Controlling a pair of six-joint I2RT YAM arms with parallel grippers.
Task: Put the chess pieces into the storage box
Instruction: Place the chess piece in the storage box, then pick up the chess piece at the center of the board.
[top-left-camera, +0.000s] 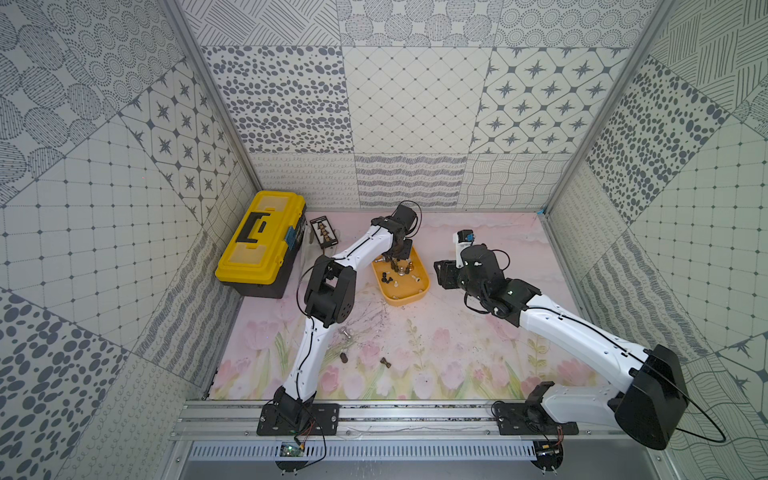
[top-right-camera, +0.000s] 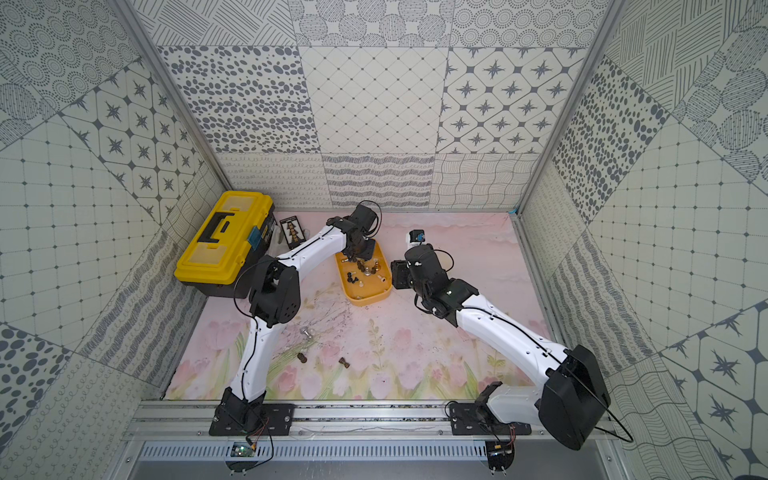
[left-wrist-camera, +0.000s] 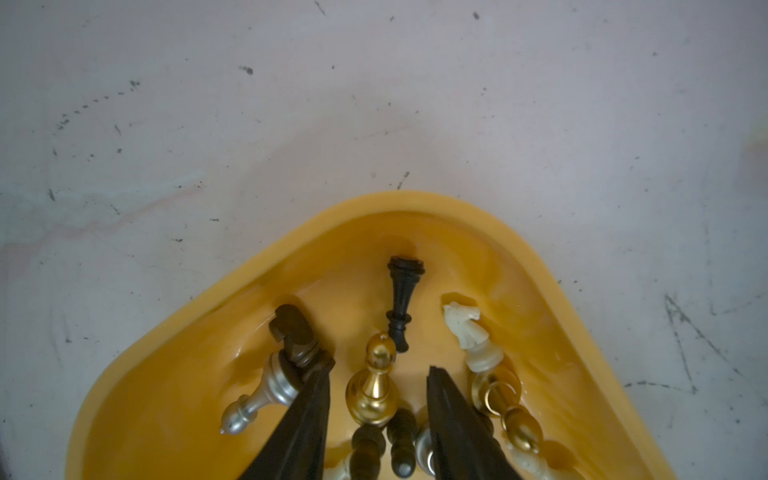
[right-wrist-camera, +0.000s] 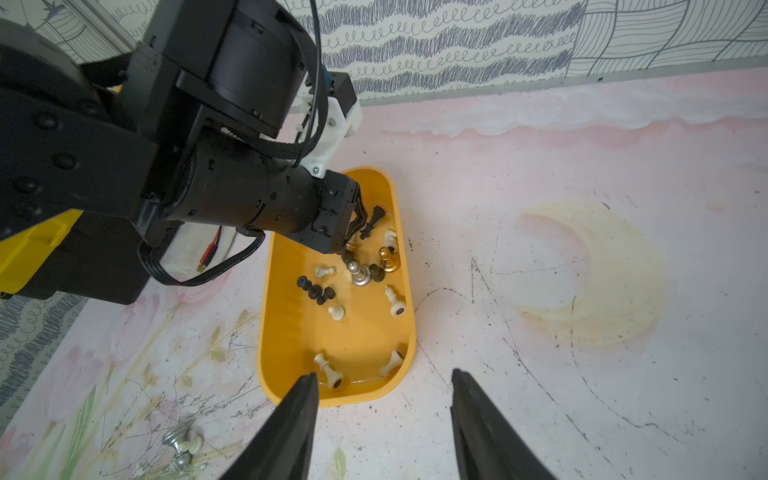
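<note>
Pink tulip-printed matting covers the bench inside a cell of patterned grey-and-white walls. Nearest the arms' mounting rail, three or four loose chess pieces (top-left-camera: 385, 363) lie on the mat: a bronze-coloured piece on its side, its long axis running from far-left to near-right, and to its left a dark brown piece (top-left-camera: 343, 358), also toppled. A little farther and left, a silver piece (top-left-camera: 344, 332) lies touching a small cream piece (right-wrist-camera: 194, 446).

Farther on, mid-bench, sits the orange storage box (top-left-camera: 405, 302), its long side running roughly near to far, with a scatter of black, cream, silver and gold pieces already inside. The right pincer (right-wrist-camera: 384, 372) hovers just right of the box's near end, its jaws spread wide with nothing between them. The left pincer (left-wrist-camera: 378, 370) hangs over the box's far end, jaws parted. A gold pawn (left-wrist-camera: 372, 386) sits in the gap, clear of both fingers, so nothing is gripped.

The next pick turns on the loose group. It lies well apart from both pincers, to the near side of the box and left of it, beside the left arm's forearm. I judge the left arm's base closer, though its pincer has the longer way back.

Farthest away, on the left, stand a yellow-and-black toolbox (top-left-camera: 259, 241) and a small black card (top-left-camera: 323, 233), whose contents are too small to make out. In both top views the left wrist hides the box's far end, so no exact count is possible.
</note>
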